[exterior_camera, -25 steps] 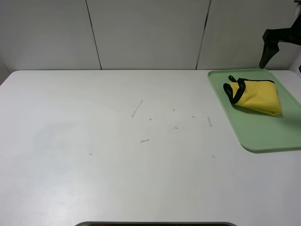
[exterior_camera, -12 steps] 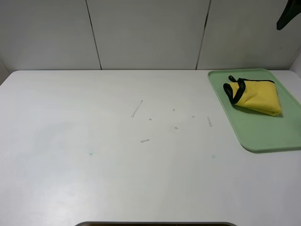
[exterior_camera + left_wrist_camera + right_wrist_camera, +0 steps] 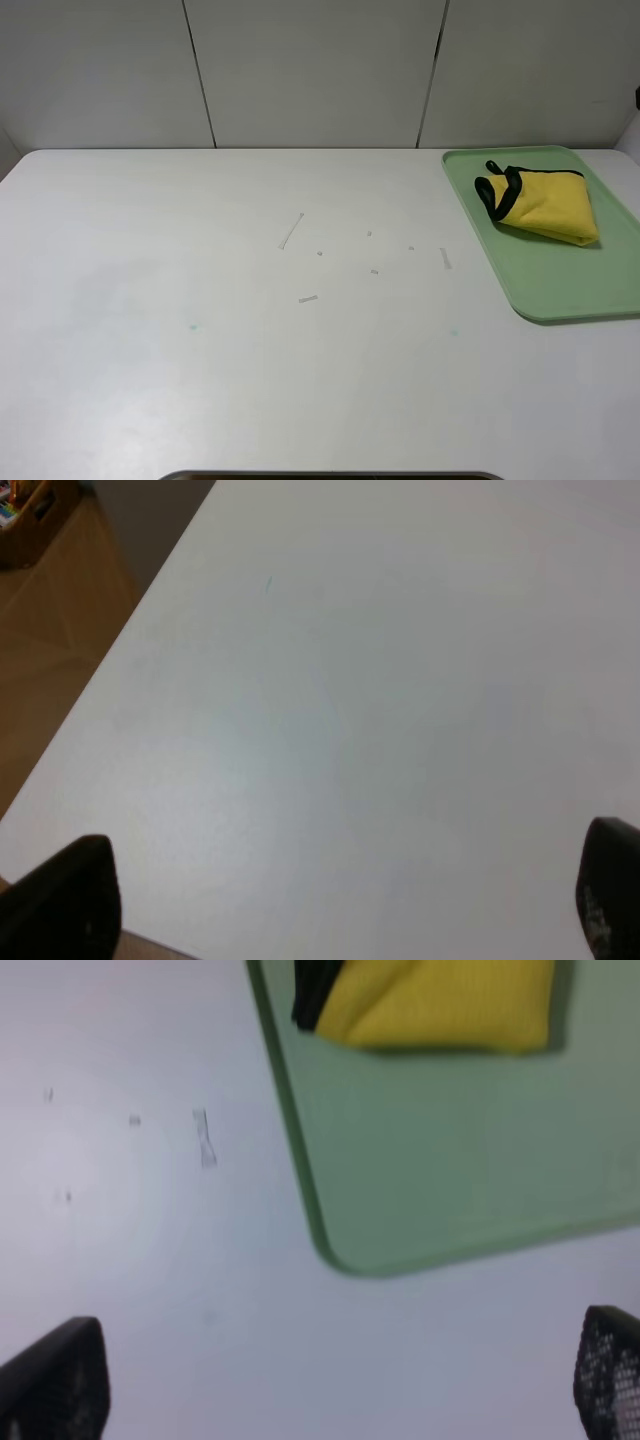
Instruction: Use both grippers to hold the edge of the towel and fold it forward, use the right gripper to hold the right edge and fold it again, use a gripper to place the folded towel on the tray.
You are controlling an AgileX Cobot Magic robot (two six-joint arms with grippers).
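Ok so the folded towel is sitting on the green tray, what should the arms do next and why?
Probably nothing more than parking both arms clear. The folded yellow towel already lies wholly inside the green tray, and neither gripper holds anything: the left gripper hangs open over bare table, and the right gripper is open, clear of the tray. The task looks finished.

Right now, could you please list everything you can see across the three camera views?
towel: one, yellow with black edging, folded, lying in the far part of the tray.
tray: one, pale green, at the table's right side.
table: one, white, carrying the tray and a few small scuff marks near its middle.
left hand: one, black fingers wide apart, empty, above bare table.
right hand: one, black fingers wide apart, empty, near the tray's corner.
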